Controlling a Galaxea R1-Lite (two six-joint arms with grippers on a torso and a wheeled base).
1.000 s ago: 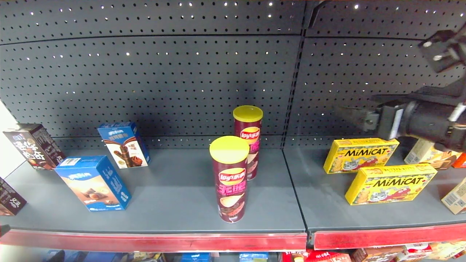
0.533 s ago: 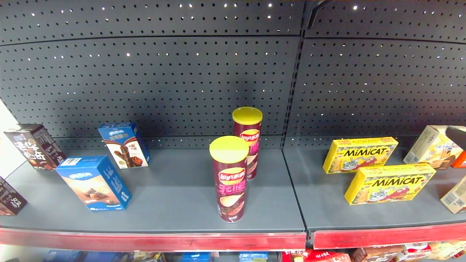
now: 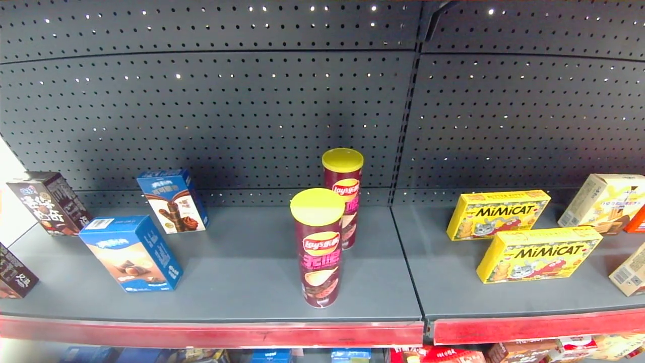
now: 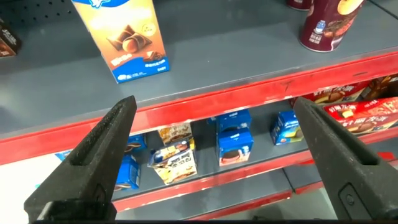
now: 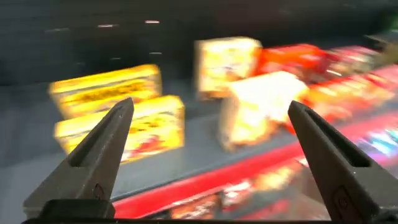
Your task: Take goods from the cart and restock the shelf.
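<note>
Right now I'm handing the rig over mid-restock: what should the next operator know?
Left gripper: open, empty, near the front edge of the shelf, by a blue box.
Right gripper: open, empty, pointed at the yellow boxes.
Done: two chip cans stand upright mid-shelf, one in front of the other; the yellow boxes lie to their right.
Left: fetch the next item from the cart and shelve it.

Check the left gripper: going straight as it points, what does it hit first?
Probably the red shelf edge, or the blue packs stocked just under it; depth is unclear. The left gripper is open, with nothing nearer in its line.
</note>
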